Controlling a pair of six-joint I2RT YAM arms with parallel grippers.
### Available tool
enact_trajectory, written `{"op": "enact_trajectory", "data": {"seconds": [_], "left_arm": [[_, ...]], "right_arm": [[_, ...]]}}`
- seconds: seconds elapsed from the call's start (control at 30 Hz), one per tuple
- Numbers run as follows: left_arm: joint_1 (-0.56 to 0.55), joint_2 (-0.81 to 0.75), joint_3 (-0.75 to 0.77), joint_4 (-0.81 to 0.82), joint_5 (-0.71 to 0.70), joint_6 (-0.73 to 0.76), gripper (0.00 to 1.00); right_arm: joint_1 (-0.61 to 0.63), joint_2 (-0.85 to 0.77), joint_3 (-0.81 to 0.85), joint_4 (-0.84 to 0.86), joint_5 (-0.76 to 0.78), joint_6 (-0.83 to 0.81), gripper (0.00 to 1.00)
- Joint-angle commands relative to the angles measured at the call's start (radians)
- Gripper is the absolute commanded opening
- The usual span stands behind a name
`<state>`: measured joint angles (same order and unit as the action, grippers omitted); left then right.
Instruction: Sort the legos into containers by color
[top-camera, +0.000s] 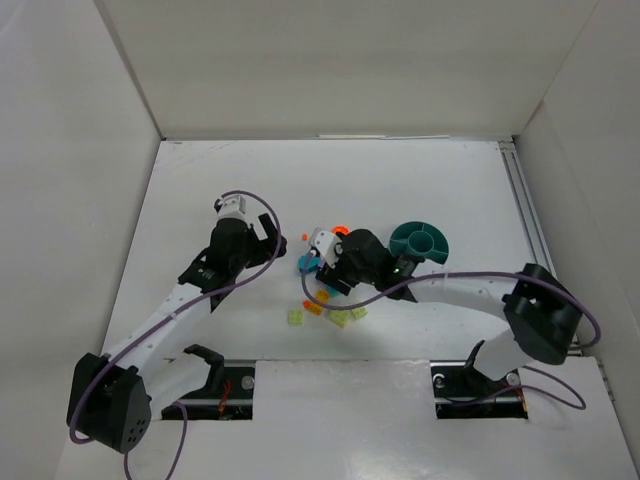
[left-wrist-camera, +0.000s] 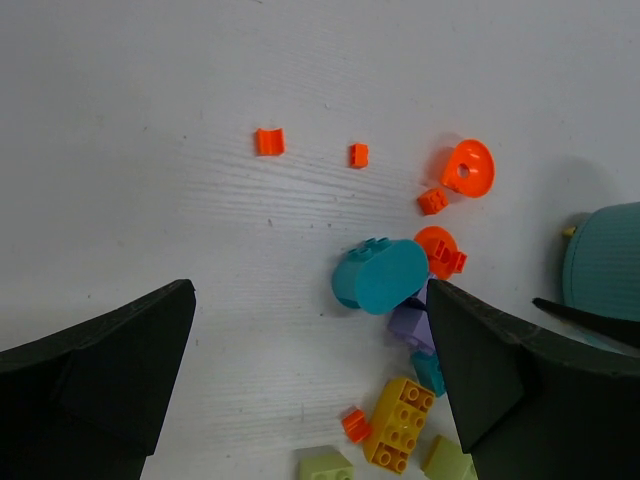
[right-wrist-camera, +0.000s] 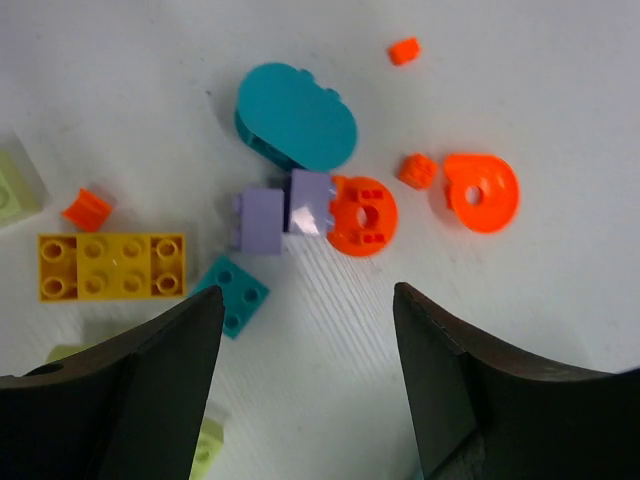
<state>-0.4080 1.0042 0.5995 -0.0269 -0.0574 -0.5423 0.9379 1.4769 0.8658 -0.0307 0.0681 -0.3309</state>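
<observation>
From above, the round teal compartmented dish (top-camera: 420, 240) sits right of the scattered plastic bricks (top-camera: 342, 318). Left wrist: left claw (left-wrist-camera: 310, 390) spread, empty. Right wrist: right claw (right-wrist-camera: 308, 380) parted, empty over a pale purple brick (right-wrist-camera: 262, 220); closing might snag the touching round orange piece (right-wrist-camera: 362, 215).

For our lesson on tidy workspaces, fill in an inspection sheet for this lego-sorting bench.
Surface: white table, faint grain lines.
Job's things: loose legos clustered on the table: teal oval piece, purple bricks, yellow brick, orange round pieces, pale green bricks. The teal compartment dish stands to their right; contents unclear.
Clutter: nothing seen.
Grippers: left gripper open, empty; right gripper open, empty, over the purple bricks.
Cables: purple cables hang in loose loops.
Surroundings: white walls on three sides.
</observation>
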Motion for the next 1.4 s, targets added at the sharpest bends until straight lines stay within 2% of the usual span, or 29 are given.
{"op": "enact_trajectory", "data": {"seconds": [0.0,0.43,0.5,0.67,0.7,0.73,0.83,1.0,1.17,1.37], "left_arm": [[0.001,-0.041,-0.023,-0.03,-0.074,-0.048,1.0],[0.001,-0.018,-0.032,-0.01,-0.055,-0.048,1.0],[0.001,-0.018,-0.032,-0.01,-0.045,-0.039,1.0],[0.001,-0.018,-0.032,-0.01,-0.045,-0.039,1.0],[0.001,-0.027,-0.032,-0.01,-0.045,-0.039,1.0],[0.001,-0.027,-0.032,-0.01,-0.045,-0.039,1.0],[0.001,-0.027,-0.032,-0.01,-0.045,-0.039,1.0],[0.001,-0.027,-0.032,-0.01,-0.036,-0.039,1.0],[0.001,-0.027,-0.032,-0.001,-0.016,-0.028,1.0],[0.001,-0.027,-0.032,0.008,-0.007,-0.028,1.0]], "right_arm": [[0.027,0.086,0.096,0.092,-0.051,-0.019,0.74],[0.036,0.25,0.171,0.092,0.045,0.0,0.74],[0.036,0.26,0.171,0.092,0.045,0.0,0.7],[0.036,0.286,0.182,0.083,0.055,0.0,0.7],[0.036,0.286,0.182,0.083,0.055,0.0,0.68],[0.036,0.286,0.173,0.083,0.055,0.0,0.57],[0.036,0.295,0.173,0.083,0.055,0.0,0.4],[0.036,0.269,0.173,0.083,0.044,-0.01,0.3],[0.036,0.241,0.164,0.083,0.015,-0.031,0.3],[0.036,0.27,0.197,0.074,0.004,-0.031,0.48]]}}
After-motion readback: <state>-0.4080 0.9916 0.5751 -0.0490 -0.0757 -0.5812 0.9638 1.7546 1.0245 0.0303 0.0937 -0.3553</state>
